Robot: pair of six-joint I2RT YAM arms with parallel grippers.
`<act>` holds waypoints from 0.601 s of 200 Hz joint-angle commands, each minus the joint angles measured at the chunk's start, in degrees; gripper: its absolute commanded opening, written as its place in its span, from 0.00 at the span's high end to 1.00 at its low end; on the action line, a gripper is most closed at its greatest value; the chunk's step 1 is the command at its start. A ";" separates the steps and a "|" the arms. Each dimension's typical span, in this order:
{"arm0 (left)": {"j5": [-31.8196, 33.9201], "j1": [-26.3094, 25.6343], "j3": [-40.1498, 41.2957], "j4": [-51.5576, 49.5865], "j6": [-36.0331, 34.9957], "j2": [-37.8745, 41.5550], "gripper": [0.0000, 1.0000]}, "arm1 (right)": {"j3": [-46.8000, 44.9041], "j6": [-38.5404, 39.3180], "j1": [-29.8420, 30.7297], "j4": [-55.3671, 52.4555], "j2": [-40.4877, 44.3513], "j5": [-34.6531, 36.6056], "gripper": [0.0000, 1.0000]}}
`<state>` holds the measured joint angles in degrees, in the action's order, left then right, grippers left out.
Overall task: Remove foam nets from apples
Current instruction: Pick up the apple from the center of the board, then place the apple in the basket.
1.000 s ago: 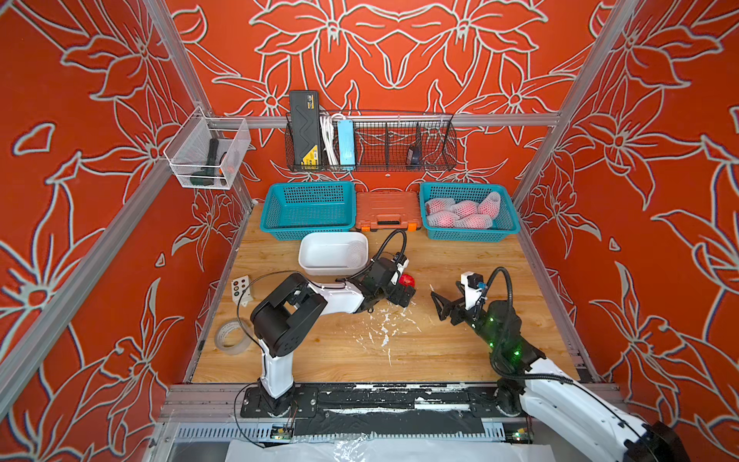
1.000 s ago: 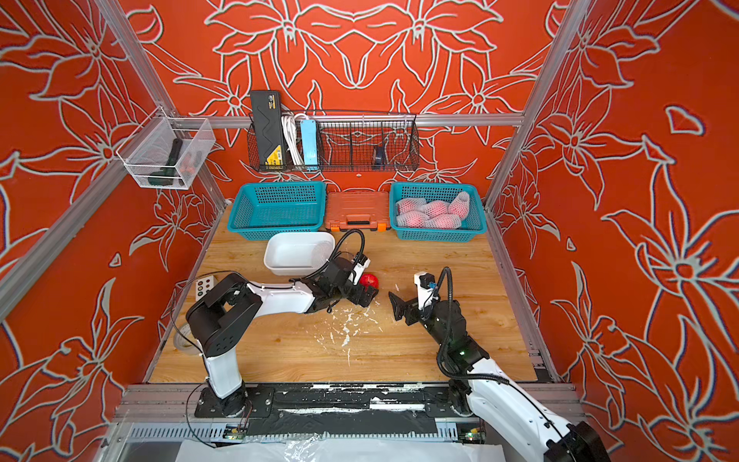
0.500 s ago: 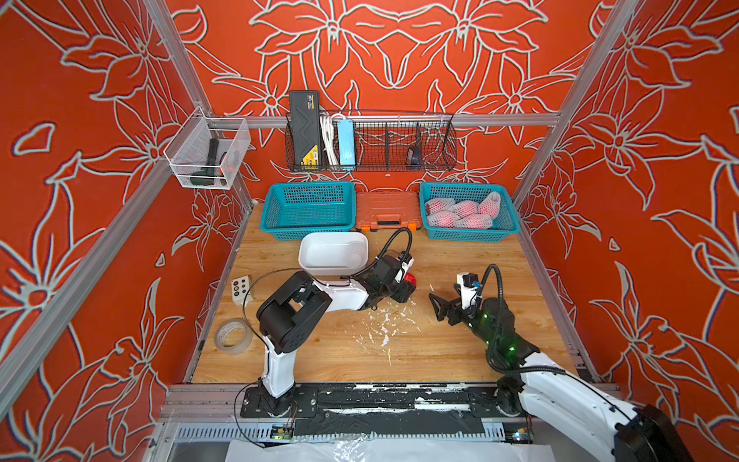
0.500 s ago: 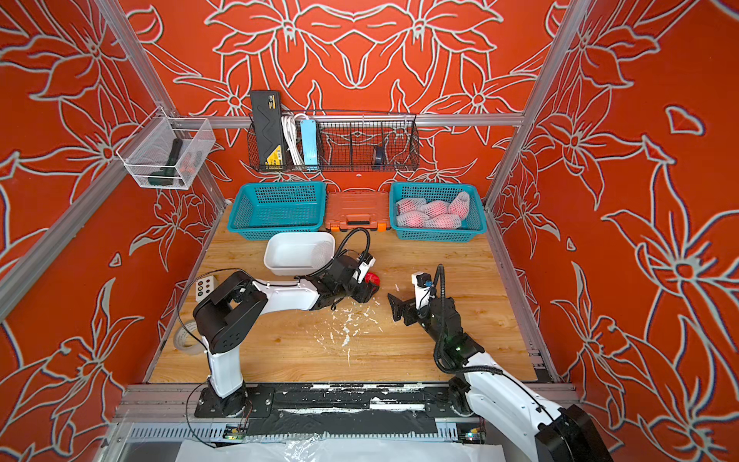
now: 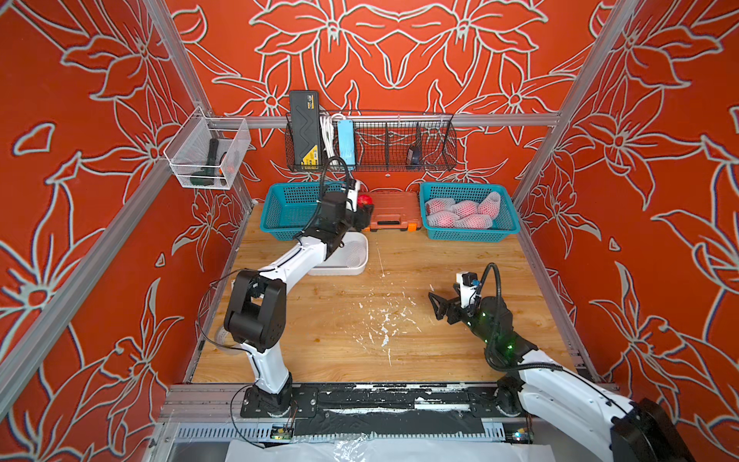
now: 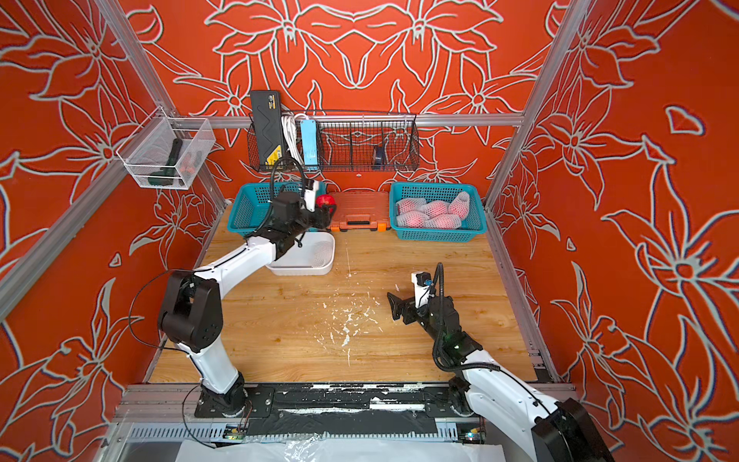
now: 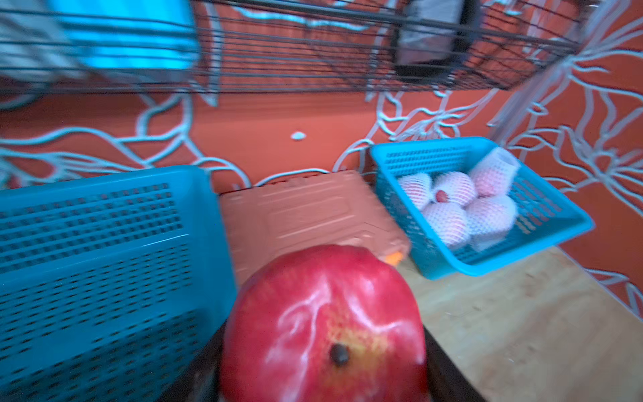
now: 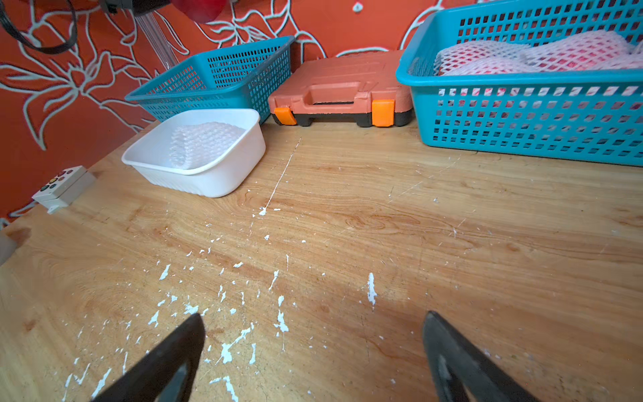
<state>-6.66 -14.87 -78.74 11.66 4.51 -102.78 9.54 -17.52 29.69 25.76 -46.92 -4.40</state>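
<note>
My left gripper (image 5: 364, 209) is shut on a bare red apple (image 5: 364, 199), held in the air between the left teal basket (image 5: 288, 208) and the orange case (image 5: 394, 212). In the left wrist view the apple (image 7: 323, 323) fills the space between the jaws, blossom end toward the camera. Several apples in white foam nets (image 5: 464, 212) lie in the right teal basket (image 5: 468, 236). One empty foam net (image 8: 201, 144) lies in the white tub (image 8: 208, 181). My right gripper (image 5: 438, 306) stands open low over the table, nothing between its fingertips (image 8: 188, 334).
White scuffs mark the middle of the wooden table. A black wire shelf (image 5: 372, 144) hangs on the back wall above the baskets. A small button box (image 8: 59, 184) sits at the table's left edge. The left basket looks empty.
The left gripper closed on the apple at the table's middle, then lifted it up and back toward the left basket. The right gripper has barely moved and stays open.
</note>
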 commanded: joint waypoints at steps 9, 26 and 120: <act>-0.99 4.40 -2.52 -0.82 -0.55 -6.21 0.45 | 1.01 -0.72 0.26 1.15 0.80 1.23 0.03; -1.95 6.43 -5.45 -0.09 -0.34 -10.00 0.44 | 0.92 -1.44 0.20 1.51 0.56 1.15 0.03; -0.59 9.69 -28.23 1.50 -0.21 -32.58 0.43 | 0.13 -1.82 0.23 1.28 2.16 2.34 0.03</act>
<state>-6.59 -5.87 -101.47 11.77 4.36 -131.70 9.52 -18.72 29.69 26.15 -45.63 -3.88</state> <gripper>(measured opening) 0.612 0.972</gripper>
